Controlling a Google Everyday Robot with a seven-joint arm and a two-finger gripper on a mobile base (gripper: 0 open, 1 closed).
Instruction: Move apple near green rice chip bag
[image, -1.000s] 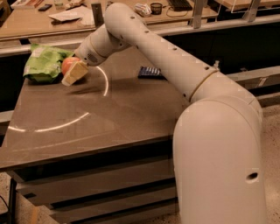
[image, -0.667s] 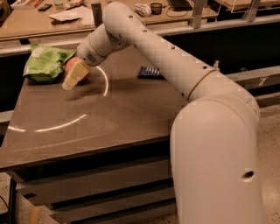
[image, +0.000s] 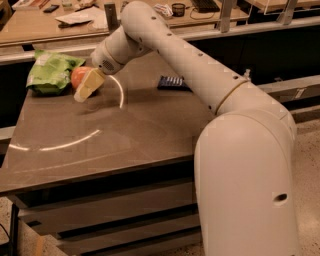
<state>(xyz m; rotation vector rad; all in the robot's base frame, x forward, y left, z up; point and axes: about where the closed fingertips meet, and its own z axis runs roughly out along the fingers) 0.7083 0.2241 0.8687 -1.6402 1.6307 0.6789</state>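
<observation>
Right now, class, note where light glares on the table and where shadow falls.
Camera view: two curved bright reflections streak the dark table, one arc close beside the gripper, which sits against the apple by the green rice chip bag; a soft shadow lies under the gripper.

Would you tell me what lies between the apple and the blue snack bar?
The camera view shows the gripper right beside the apple, on the side facing the snack bar. Beyond the gripper, only bare table stretches to the bar.
</observation>
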